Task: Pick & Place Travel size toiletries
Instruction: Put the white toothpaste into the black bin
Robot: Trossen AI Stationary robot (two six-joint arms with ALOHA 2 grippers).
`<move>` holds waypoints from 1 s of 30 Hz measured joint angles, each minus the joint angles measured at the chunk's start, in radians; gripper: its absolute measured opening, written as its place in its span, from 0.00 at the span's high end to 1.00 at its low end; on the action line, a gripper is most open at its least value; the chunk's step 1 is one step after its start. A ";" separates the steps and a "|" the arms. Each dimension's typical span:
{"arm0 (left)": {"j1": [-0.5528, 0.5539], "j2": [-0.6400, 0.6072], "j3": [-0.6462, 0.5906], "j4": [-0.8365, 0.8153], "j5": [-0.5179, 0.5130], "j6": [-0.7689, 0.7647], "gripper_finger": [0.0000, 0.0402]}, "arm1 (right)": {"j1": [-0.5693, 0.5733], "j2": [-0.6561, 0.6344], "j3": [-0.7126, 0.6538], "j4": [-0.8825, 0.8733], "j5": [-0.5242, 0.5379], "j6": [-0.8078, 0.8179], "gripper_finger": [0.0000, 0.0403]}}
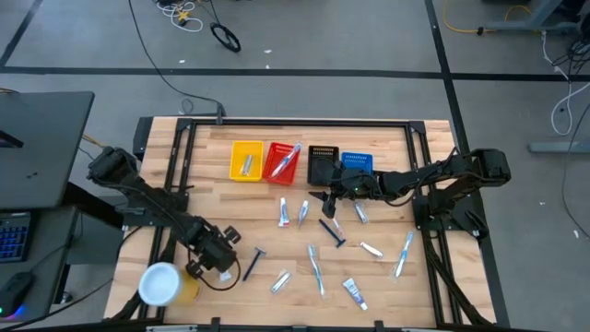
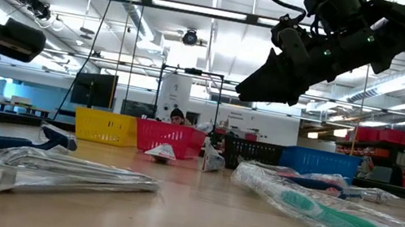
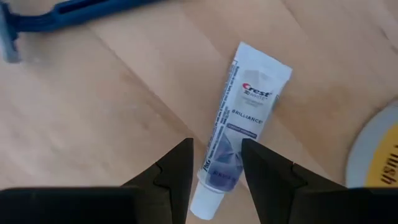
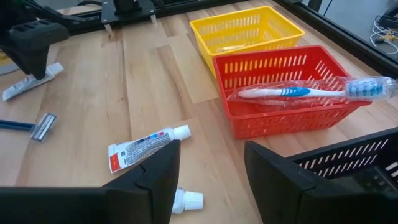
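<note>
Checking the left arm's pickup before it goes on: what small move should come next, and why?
Probably close the left pincer: its fingers stand open either side of the Crest tube, which lies flat on the table, cap end between them, not yet gripped.

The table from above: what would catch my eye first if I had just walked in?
Probably the row of four little bins at the far side: yellow bin, red bin with a toothbrush sticking out, black bin, blue bin. Then the toiletries scattered over the wooden table. The left gripper straddles a small toothpaste tube; the right gripper hovers open by the black bin.
</note>
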 joint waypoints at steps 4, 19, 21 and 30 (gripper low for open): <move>-0.007 0.000 0.000 0.001 0.011 0.065 0.67 | 0.000 0.000 0.000 0.000 0.000 0.000 0.53; 0.080 0.000 0.001 0.016 -0.233 0.184 0.76 | 0.000 0.000 0.000 0.000 0.000 -0.020 0.53; 0.120 0.000 0.001 0.019 -0.307 0.165 0.76 | 0.000 0.000 0.000 0.000 0.000 -0.022 0.53; 0.262 -0.005 0.024 0.007 -0.198 0.203 0.76 | 0.000 0.000 0.000 0.000 0.000 -0.022 0.53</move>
